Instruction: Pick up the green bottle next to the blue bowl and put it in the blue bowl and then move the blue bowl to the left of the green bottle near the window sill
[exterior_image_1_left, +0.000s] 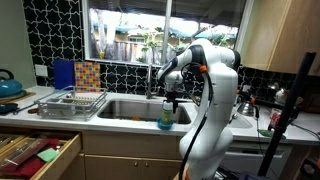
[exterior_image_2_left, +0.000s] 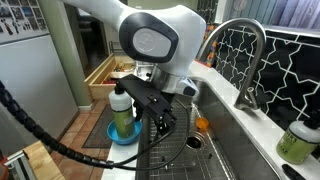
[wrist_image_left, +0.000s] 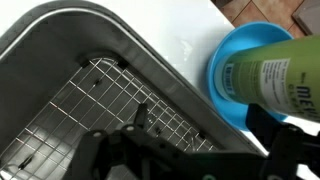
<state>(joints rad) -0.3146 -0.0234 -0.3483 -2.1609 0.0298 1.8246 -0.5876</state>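
Observation:
A green bottle (exterior_image_2_left: 122, 112) with a white cap stands upright in the blue bowl (exterior_image_2_left: 112, 136) on the counter strip at the front of the sink; both also show in the wrist view, the bottle (wrist_image_left: 272, 68) and the bowl (wrist_image_left: 228, 80). In an exterior view they are small under the arm, the bottle (exterior_image_1_left: 165, 117). My gripper (exterior_image_2_left: 155, 118) hangs just beside the bottle on the sink side, over the sink's edge, with its fingers spread (wrist_image_left: 200, 122) and nothing between them. A second green bottle (exterior_image_2_left: 295, 141) stands at the back by the window sill.
The steel sink (wrist_image_left: 60, 60) holds a wire grid (wrist_image_left: 90, 115) and an orange object (exterior_image_2_left: 203, 125). The faucet (exterior_image_2_left: 238, 55) arches over the back. A dish rack (exterior_image_1_left: 70, 102) and an open drawer (exterior_image_1_left: 35, 150) lie along the counter.

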